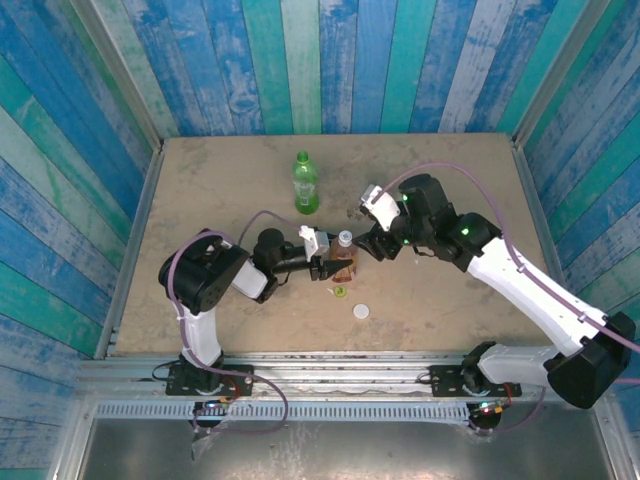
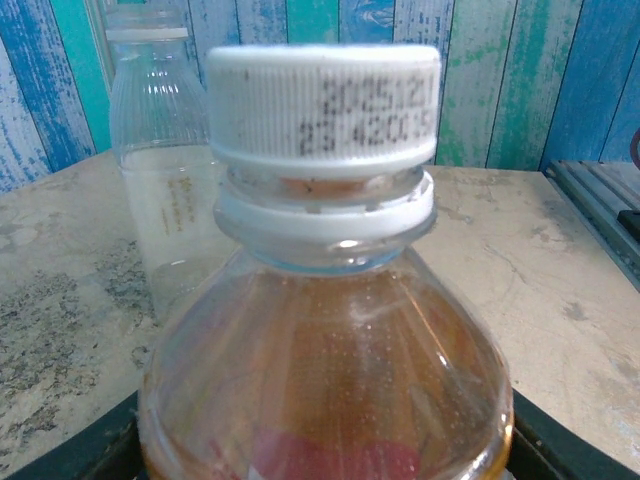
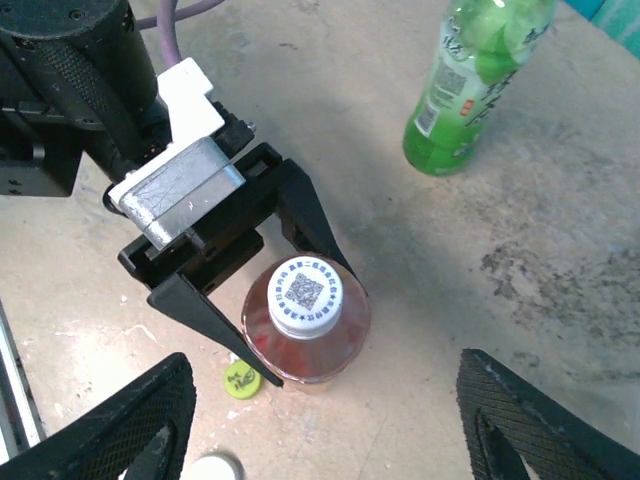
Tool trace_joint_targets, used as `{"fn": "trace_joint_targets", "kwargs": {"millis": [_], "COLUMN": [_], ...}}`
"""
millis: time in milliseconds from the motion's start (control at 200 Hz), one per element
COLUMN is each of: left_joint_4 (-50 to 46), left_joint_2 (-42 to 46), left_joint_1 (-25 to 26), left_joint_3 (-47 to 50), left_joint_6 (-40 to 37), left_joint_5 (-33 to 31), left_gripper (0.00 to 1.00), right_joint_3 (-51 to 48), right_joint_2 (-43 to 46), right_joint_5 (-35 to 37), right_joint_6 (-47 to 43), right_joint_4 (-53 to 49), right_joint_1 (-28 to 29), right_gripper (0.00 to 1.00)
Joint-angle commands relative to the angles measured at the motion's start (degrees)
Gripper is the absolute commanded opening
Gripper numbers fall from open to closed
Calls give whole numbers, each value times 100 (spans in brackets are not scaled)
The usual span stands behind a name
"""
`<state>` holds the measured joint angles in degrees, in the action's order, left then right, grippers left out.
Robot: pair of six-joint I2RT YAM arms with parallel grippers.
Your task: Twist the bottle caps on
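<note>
Three bottles stand on the tabletop [image 1: 450, 200]: a green bottle [image 1: 305, 185], a clear bottle [image 2: 160, 170] and an amber bottle [image 3: 305, 345]. Three caps are in sight: a white cap [image 3: 306, 293] sits on the amber bottle, while a second white cap [image 1: 361, 311] and a yellow-green cap [image 1: 340, 292] lie loose. Two robot arms, the left arm [image 1: 215, 275] and the right arm [image 1: 520, 275], reach in.

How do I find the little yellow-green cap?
On the table, find the orange bottle in the middle. The cap lies flat right at its foot, on the near side. It is yellow-green; the other loose cap nearby is white.
</note>
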<state>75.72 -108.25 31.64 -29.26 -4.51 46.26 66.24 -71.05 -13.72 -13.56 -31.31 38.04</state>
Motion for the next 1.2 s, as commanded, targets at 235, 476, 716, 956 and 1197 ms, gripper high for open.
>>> {"fn": "trace_joint_targets", "kwargs": {"millis": [235, 476, 716, 956, 1197], "left_joint_4": [-802, -862, -917, -871, -616], "left_joint_2": [-171, -148, -146, -124, -70], "left_joint_1": [11, 9, 13, 9, 0], "left_joint_3": [215, 205, 183, 183, 240], "left_joint_6": [-87, -98, -102, 1, 149], "left_joint_5": [233, 204, 199, 243, 281], "left_gripper": [59, 59, 59, 58, 58], "right_joint_3": [911, 928, 672, 728, 890], "right_joint_2": [-1128, -1429, -1401, -1652, -1480], "right_joint_5": [-327, -214, -182, -166, -269], "right_joint_6": [363, 407, 468, 452, 477], "right_joint_4": [-246, -314, -376, -578, -656], "right_joint_1": [-48, -51, -87, -87, -94], "right_gripper": [53, 41, 37, 35, 38]}}
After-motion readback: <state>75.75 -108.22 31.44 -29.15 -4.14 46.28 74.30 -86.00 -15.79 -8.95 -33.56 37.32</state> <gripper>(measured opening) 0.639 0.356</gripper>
